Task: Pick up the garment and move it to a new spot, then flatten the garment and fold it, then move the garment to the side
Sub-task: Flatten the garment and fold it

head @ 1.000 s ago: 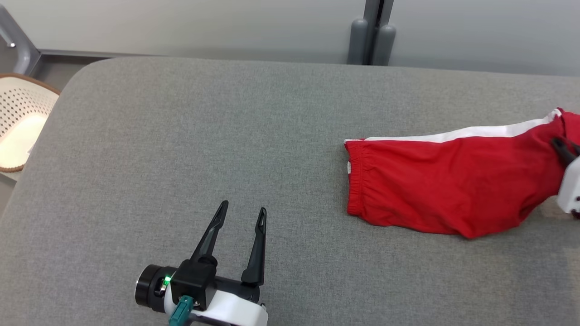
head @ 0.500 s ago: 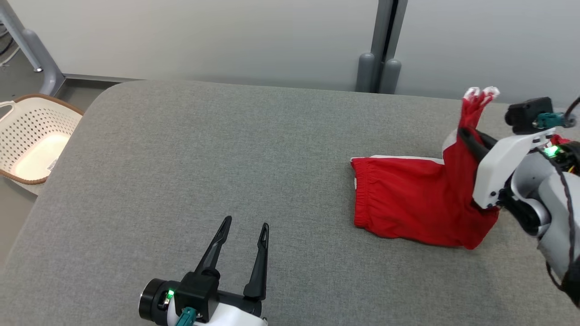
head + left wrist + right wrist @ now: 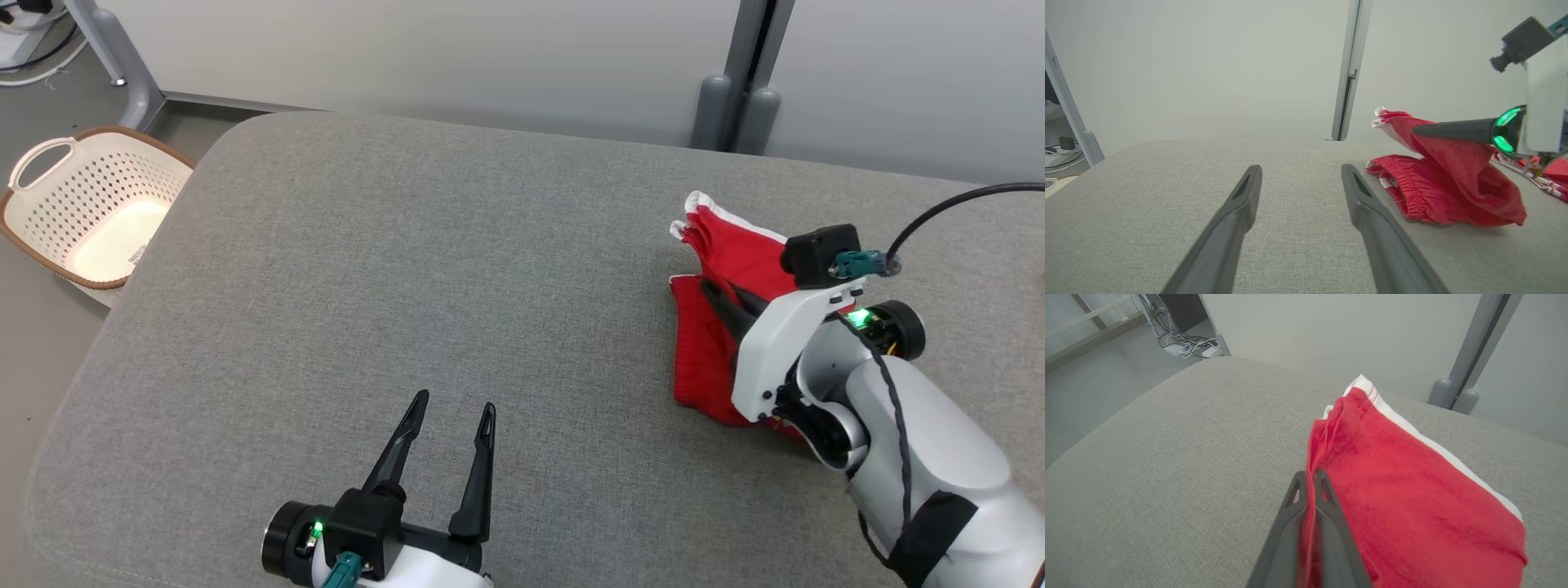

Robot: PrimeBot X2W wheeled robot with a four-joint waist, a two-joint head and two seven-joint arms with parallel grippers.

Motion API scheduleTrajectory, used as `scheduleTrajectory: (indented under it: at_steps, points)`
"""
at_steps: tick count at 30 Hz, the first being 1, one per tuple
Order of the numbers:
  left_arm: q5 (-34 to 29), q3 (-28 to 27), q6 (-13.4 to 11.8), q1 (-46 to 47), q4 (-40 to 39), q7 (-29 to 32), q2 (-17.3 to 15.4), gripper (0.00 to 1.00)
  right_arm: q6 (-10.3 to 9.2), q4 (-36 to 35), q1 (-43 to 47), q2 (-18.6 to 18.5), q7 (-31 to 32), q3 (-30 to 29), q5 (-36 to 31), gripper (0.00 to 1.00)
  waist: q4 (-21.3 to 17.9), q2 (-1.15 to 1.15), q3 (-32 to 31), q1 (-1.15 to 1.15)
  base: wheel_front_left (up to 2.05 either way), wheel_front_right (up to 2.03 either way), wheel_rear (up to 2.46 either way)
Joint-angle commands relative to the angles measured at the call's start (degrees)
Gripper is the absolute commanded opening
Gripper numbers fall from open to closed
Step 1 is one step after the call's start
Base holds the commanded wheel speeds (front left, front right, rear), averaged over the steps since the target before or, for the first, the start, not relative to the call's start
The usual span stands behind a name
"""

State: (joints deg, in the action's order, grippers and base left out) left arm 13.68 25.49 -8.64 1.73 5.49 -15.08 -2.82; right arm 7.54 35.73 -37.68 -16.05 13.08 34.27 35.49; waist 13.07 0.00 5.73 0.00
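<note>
On the grey table (image 3: 408,245), right fingers (image 3: 1286,535) pinch the red garment (image 3: 739,249) (left fingers (image 3: 397,445) spread wide, empty).

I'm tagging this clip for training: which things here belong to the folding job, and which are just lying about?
Job: red shorts with white side stripe; right gripper, shut on them; open left gripper; grey fabric-covered table.
Lying about: cream perforated plastic basket; tangled cables on the floor.
</note>
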Motion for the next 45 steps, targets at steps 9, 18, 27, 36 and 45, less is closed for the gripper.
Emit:
scheduleTrajectory:
  at_steps: [9,18,27,36,45]
  points:
    - [1.2,0.9,-0.6,2.6,-0.2,-0.1,-0.2,1.0,-0.12,1.9,2.7,6.0,-0.4,-1.7,-3.0,0.16,0.4,0.0,2.4,0.0,0.0,0.0,0.0]
    - [1.5,0.9,-0.4,3.3,0.3,-0.1,-0.2,1.0,-0.08,2.0,4.3,10.3,-8.8,-4.3,0.0,1.0,-0.7,0.0,2.5,0.0,0.0,0.0,0.0]
    - [1.5,-3.1,-1.1,0.2,-0.6,-0.1,-0.2,1.0,-0.08,-7.1,9.5,1.1,-25.4,-5.2,-3.4,1.0,-4.9,0.0,-1.1,0.0,0.0,0.0,0.0]
    - [-0.2,-9.2,-1.1,-5.5,-3.2,-0.1,-0.2,1.0,-0.07,-15.7,23.2,1.9,-28.3,-19.1,-13.8,1.0,-7.8,0.0,-5.2,0.0,0.0,0.0,0.0]
    - [-3.2,-14.3,-0.5,-11.9,-8.1,-0.1,-0.2,1.0,-0.08,-27.0,36.1,6.5,-28.3,-25.6,-22.9,1.0,-9.6,0.0,-7.6,0.0,0.0,0.0,0.0]
